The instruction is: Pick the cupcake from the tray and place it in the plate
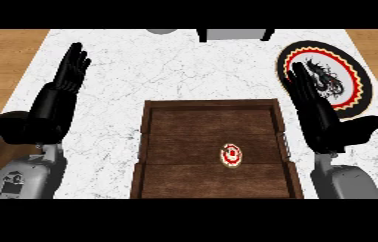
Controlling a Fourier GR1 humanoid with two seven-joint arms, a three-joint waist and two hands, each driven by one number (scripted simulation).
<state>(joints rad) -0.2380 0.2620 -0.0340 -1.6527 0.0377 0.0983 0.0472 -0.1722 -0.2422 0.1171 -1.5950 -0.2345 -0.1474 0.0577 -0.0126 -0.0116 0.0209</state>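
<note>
Counter (184, 76) of white marble carries everything. Tray (214, 111), dark wood, sits between the two hands and nearer the robot than their fingertips. Plate (354, 86), white with a black dragon, red and yellow bands and a black rim, lies just behind the right hand (314, 103), whose fingers overlap its inner edge in this view. Left hand (70, 73) rests at the far left, well apart from the tray, fingers straight and pressed together, pointing away. Right hand same: fingers straight, together, holding nothing, just beside the tray's right wall. Cupcake (232, 155) sits on the tray floor, inward of the right hand and back toward its wrist, untouched, small, seen from the top.

Pick not started. Risks, as a judgement: the tray wall stands between the right hand and the cupcake, so a low sideways reach could clip the rim and shift the tray. Cupcake is small, so the fingers may knock it over. On the carry, too low a lift could catch that wall.
</note>
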